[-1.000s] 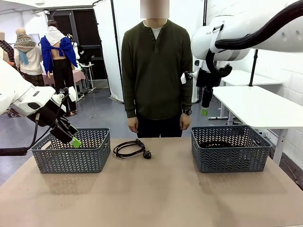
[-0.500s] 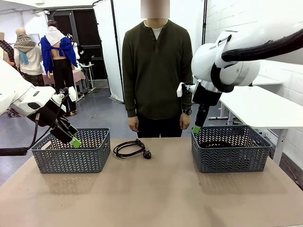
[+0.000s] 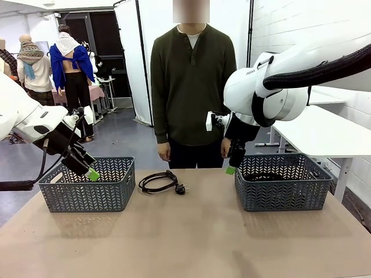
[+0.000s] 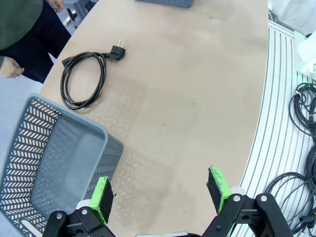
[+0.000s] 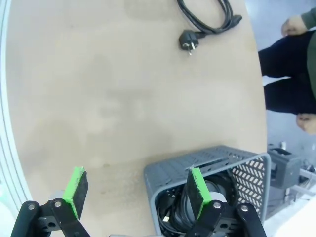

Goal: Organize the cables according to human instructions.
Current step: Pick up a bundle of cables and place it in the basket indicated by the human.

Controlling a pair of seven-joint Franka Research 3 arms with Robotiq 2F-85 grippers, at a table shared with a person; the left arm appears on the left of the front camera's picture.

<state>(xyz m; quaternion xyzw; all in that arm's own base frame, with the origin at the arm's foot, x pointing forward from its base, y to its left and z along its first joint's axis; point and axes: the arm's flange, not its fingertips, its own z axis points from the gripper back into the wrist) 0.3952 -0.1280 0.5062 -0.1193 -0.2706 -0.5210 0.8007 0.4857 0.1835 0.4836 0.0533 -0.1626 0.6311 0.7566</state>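
Within right basket (image 3: 281,197): black cables (image 5: 177,213), count unclear; one coil (image 3: 157,181) on table (image 3: 191,231).

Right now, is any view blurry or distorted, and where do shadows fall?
Front view: sharp, evenly lit, soft shadows near the left basket and right basket on the table. Left wrist view: wide-angle bows the table edge; the cable is crisp. Right wrist view: same bowing, no glare.

Bright, even indoor light falls from above. The left basket (image 3: 87,185) and the right basket (image 3: 281,182) cast soft, pale shadows on the tan table (image 3: 185,237) toward the camera. The front view is sharp; in both wrist views the table edges bow with wide-angle distortion.
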